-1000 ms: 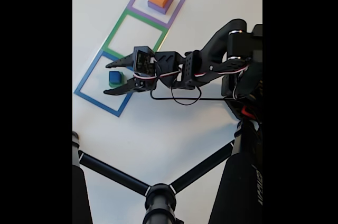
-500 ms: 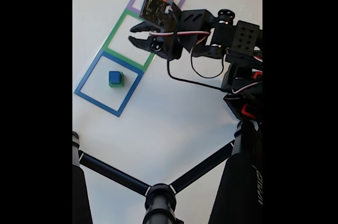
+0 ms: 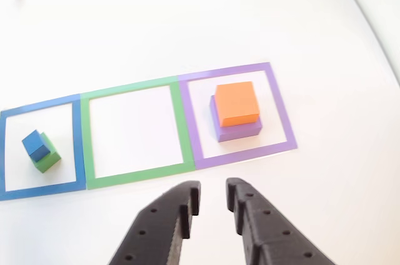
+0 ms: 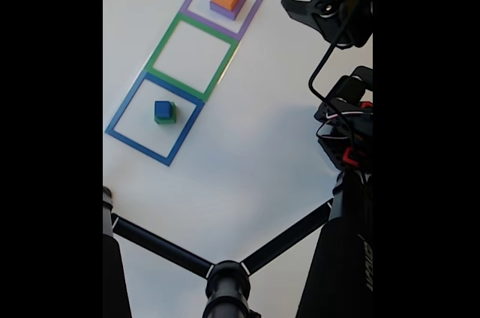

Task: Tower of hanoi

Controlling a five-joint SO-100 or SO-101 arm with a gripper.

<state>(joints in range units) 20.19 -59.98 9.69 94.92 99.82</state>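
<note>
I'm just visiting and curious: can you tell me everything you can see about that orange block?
The orange block is a plain, matte cube with clean edges, possibly wood or plastic. It sits upright, stacked on a slightly wider purple block, inside the purple taped square at one end of the row. Only the purple block touches it; the arm's jaws hang apart from it.

Three taped squares in a row. An orange cube [image 3: 237, 102] sits stacked on a slightly larger purple block [image 3: 238, 129] in the purple square [image 3: 282, 113], frame centre-right. A small blue cube [image 3: 35, 144] tops a green cube [image 3: 49, 159] in the blue square [image 3: 79, 143], lower left.
</note>
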